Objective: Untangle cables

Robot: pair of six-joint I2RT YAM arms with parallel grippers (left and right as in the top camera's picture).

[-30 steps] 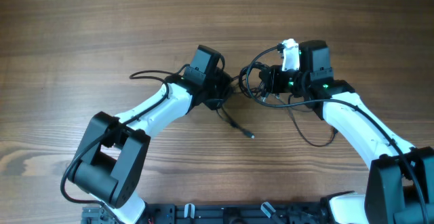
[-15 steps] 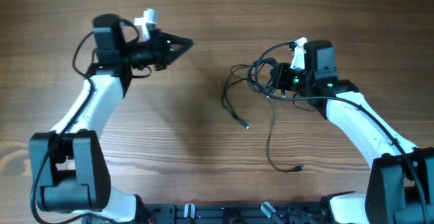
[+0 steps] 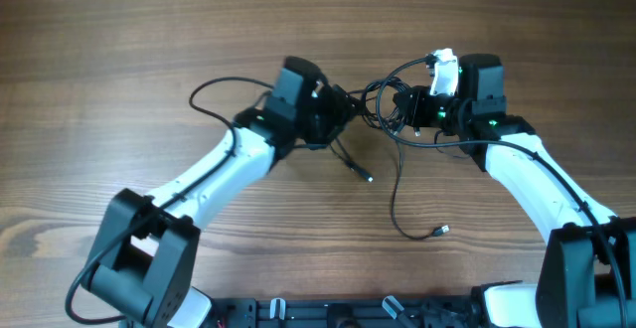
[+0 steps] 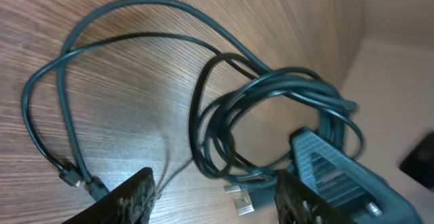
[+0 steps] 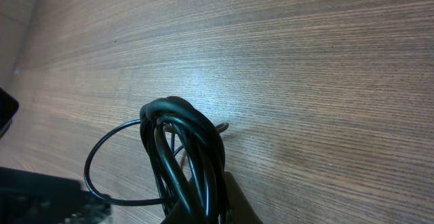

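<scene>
The cables (image 3: 378,107) are thin, dark cords bunched in loops at mid table. My right gripper (image 3: 404,111) is shut on that bundle, which the right wrist view shows as black loops (image 5: 183,149) clamped between my fingers (image 5: 239,200). One strand trails down to a small plug (image 3: 440,231). A shorter strand ends in a plug (image 3: 368,177). My left gripper (image 3: 348,117) is just left of the bundle and open. In the left wrist view, the coil (image 4: 271,108) and two silvery plug ends (image 4: 237,200) lie between its spread fingers (image 4: 129,197), unclamped.
A thicker black cable (image 3: 214,87) loops off the left arm over the wooden table (image 3: 119,30). The right gripper's ribbed finger (image 4: 329,170) sits close beside my left one. A dark rail (image 3: 328,313) runs along the front edge.
The left arm swung far left half a second ago and is back at the bundle, its jaws now open. One long strand has dropped loose toward the front right.
</scene>
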